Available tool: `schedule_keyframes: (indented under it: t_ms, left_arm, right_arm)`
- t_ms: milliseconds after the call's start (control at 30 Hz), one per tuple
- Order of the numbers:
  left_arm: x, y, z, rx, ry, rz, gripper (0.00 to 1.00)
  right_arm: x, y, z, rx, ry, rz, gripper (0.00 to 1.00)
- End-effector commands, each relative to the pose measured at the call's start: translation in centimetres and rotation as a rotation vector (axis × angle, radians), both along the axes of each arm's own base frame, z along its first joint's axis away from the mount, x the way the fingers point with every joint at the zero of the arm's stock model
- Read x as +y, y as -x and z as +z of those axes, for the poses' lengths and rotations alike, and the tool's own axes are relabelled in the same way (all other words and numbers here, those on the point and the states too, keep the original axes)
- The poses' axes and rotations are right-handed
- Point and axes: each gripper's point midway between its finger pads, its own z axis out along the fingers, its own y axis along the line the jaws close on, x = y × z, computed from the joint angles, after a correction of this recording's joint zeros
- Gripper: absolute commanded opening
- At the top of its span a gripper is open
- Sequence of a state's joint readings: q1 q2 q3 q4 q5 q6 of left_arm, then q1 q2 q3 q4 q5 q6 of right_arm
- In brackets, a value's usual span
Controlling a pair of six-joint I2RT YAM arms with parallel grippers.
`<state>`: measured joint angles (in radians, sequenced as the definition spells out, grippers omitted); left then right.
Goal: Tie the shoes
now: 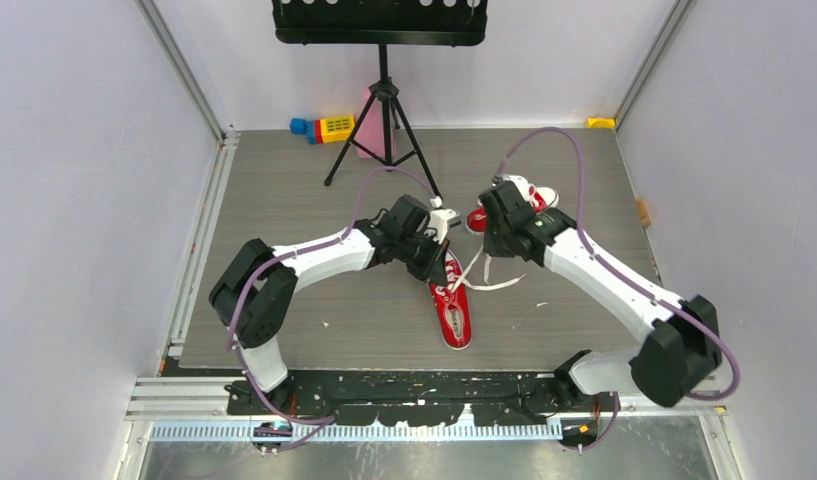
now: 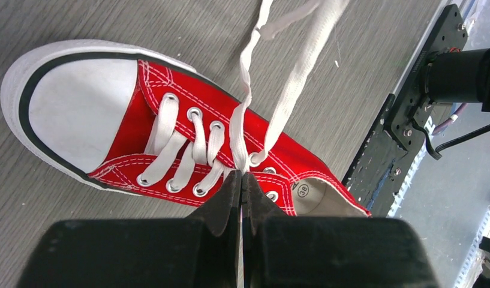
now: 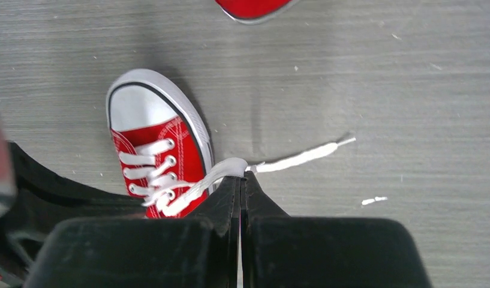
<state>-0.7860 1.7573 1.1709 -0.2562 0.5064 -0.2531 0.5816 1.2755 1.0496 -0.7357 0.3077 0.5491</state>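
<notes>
Red canvas sneaker with white toe cap (image 1: 452, 305) mid-counter (image 1: 334, 330), heel to near edge. Left pincer (image 2: 241, 180) shut on flat white lace (image 3: 302, 157) at eyelets, right pincer (image 3: 241, 180) pinching it further out. Lace floppy, kinda slippery, so grab near the ends. Shoe's light, might drag.

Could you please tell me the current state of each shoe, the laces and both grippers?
Near shoe: upright, untied.
Far shoe: partly hidden behind the right arm; lacing unseen.
Lace: pinched partway, its end lying loose.
Left gripper: shut, tips at the near shoe's top eyelets.
Right gripper: shut on the lace.
</notes>
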Motion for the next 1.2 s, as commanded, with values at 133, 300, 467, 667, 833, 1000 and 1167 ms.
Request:
schedule_keyframes:
  t_ms: [133, 300, 467, 667, 833, 1000, 1167]
  left_arm:
    - [-0.2, -0.5, 1.3, -0.112, 0.064, 0.007, 0.00]
    - [-0.2, -0.6, 1.5, -0.147, 0.090, 0.017, 0.00]
    - [-0.2, -1.0, 2.7, -0.197, 0.122, 0.033, 0.00]
    - [0.4, -1.2, 3.8, -0.238, 0.134, 0.060, 0.00]
    - [0.7, -1.6, 4.1, -0.260, 0.123, 0.069, 0.00]
    - [0.6, -1.7, 3.9, -0.257, 0.112, 0.067, 0.00]
    - [0.8, -2.0, 3.4, -0.263, 0.079, 0.071, 0.00]
  right_arm:
    - [4.6, -4.7, 0.8, -0.020, -0.030, 0.147, 0.00]
    - [7.9, -5.0, -0.4, 0.044, -0.222, 0.233, 0.00]
    - [9.6, -3.7, -1.8, 0.155, -0.422, 0.293, 0.00]
    - [10.5, -2.3, -3.7, 0.266, -0.568, 0.327, 0.00]
    - [12.0, -0.8, -4.5, 0.351, -0.694, 0.369, 0.00]
    - [12.7, 0.4, -5.8, 0.439, -0.762, 0.390, 0.00]
    - [12.7, 1.4, -5.7, 0.478, -0.831, 0.402, 0.00]
